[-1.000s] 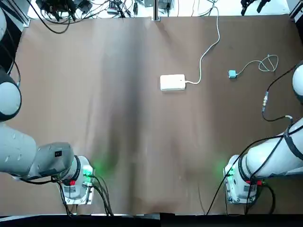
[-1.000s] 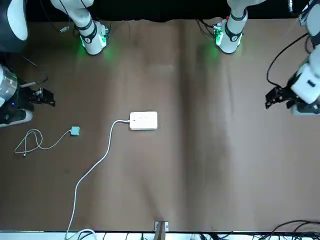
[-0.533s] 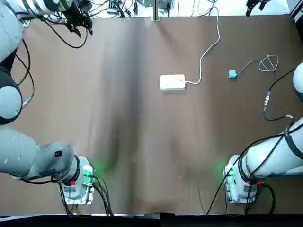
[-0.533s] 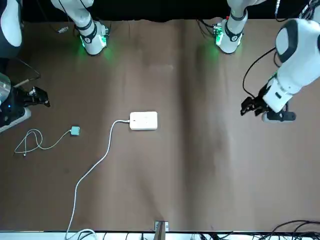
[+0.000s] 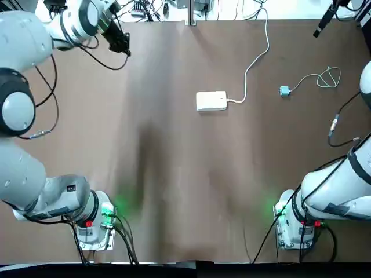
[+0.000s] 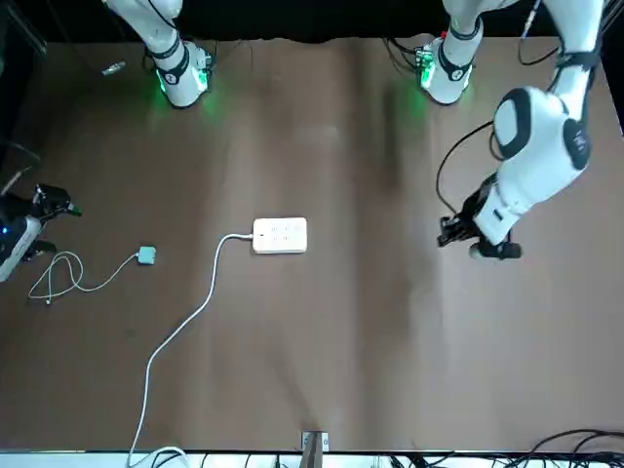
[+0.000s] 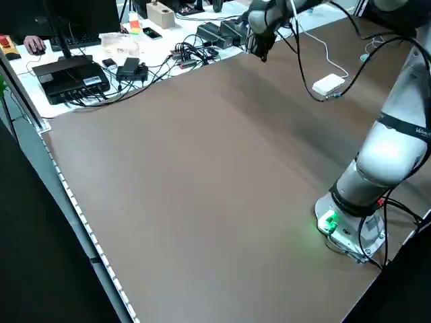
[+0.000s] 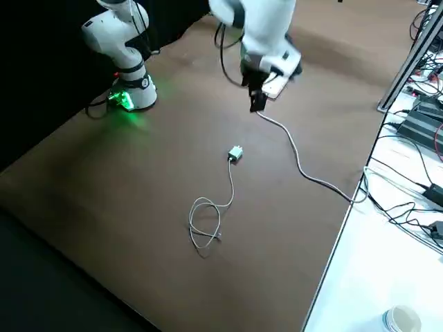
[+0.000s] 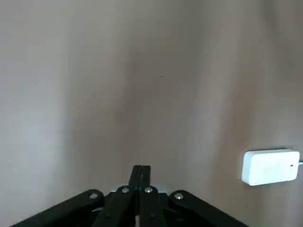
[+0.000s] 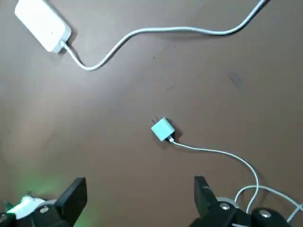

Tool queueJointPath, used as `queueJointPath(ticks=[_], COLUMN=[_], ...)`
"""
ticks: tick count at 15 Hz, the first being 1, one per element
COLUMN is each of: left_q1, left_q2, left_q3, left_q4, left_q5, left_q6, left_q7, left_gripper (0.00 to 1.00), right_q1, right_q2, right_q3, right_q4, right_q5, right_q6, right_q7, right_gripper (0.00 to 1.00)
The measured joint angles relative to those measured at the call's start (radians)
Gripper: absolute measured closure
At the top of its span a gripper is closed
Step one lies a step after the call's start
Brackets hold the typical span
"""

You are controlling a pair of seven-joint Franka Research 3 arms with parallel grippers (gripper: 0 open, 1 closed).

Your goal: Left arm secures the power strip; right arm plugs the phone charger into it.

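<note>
The white power strip (image 5: pixel 211 101) lies flat near the table's middle, its thick cord running to the far edge. The teal phone charger (image 5: pixel 284 90) rests to its right with a thin looped cable (image 5: pixel 328 77). My left gripper (image 6: pixel 453 234) hovers over bare table well to the left of the strip, fingers shut and empty; the strip (image 9: pixel 270 166) shows at the edge of its wrist view. My right gripper (image 10: pixel 139 182) hangs high over the charger (image 10: pixel 163 128), fingers spread wide, holding nothing. It stands by the table's right edge (image 6: pixel 51 200).
The brown table (image 5: pixel 174 174) carries only the strip, charger and cords. Cables and electronics (image 7: pixel 135 67) crowd a white bench beyond the far edge. Both arm bases (image 5: pixel 95 223) (image 5: pixel 295 226) sit at the near edge with green lights.
My left arm has swung in from the left edge, bringing its gripper over the table toward the strip. My right gripper has drifted slightly outward near the charger.
</note>
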Motion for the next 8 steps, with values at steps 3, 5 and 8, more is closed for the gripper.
queueJointPath(ticks=[3,5,8], left_q1=[0.000,0.000,0.002], left_q2=[0.062,0.097,0.168], left_q3=[-0.048,-0.071,-0.118], left_q4=[-0.006,-0.006,-0.010], left_q5=[-0.050,-0.168,-0.303], left_q6=[0.082,0.116,0.202], left_q7=[0.044,0.114,0.228], left_gripper=[0.99,0.99,0.99], right_q1=[-0.024,-0.064,-0.140], right_q2=[0.049,0.101,0.193], right_q3=[0.000,0.000,-0.001], right_q4=[0.000,-0.001,-0.004], right_q5=[0.020,0.135,0.247], right_q6=[0.010,0.019,0.017], right_q7=[-0.136,-0.293,-0.508], right_gripper=[0.00,0.00,0.00])
